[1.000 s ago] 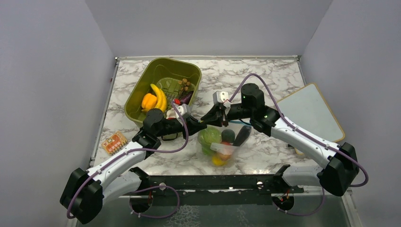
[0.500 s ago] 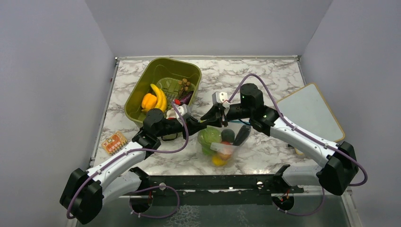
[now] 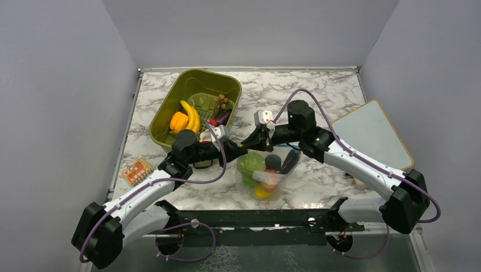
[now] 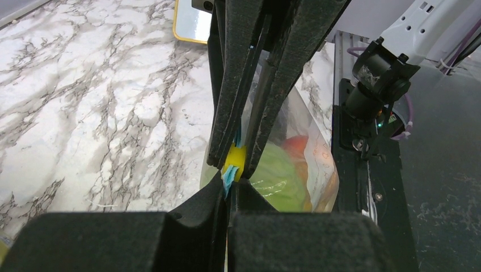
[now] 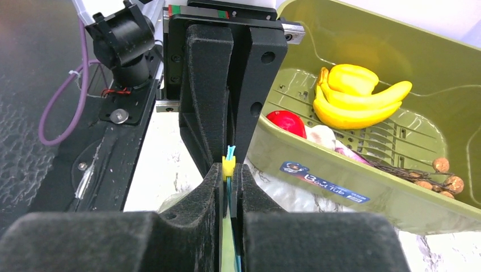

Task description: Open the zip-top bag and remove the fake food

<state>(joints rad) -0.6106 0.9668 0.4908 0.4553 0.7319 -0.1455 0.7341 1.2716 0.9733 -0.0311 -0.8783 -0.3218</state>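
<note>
Far out to the left of the left gripper [image 3: 239, 149], a small orange packet [image 3: 136, 170] lies on the table [image 3: 317, 90]; its print is too small to read. The left gripper's fingers are pressed together on the end of the bag's [image 3: 266, 177] zipper strip [image 4: 228, 180]. In the left wrist view only a sliver of teal shows between the pads. Behind this gripper stands the bin [image 3: 227, 85], holding bananas [image 3: 192, 116] and a pepper [image 3: 178, 120]. The small brown and dark bits in its far corner are hard to make out, and the left arm covers part of its near wall.

The bag lies below and to the right of the meeting fingertips. From above, the two grippers hide its mouth, and I cannot tell whether its bottom rests on the table or hangs clear. The food [image 3: 250, 164] is inside the bag: a green round piece, two dark pieces, something reddish and something yellow lowest down. Crinkled plastic blurs their outlines.

The right gripper [image 3: 253, 141] faces the left one tip to tip and is clamped on the zipper's slider. The yellow slider [image 5: 228, 166] pokes out from its closed fingertips, between the two grippers. How far the mouth is parted cannot be seen.

Well to the right of the right gripper lies a pale board [image 3: 371, 133] with a yellow edge, its near corner hidden behind the right arm.
</note>
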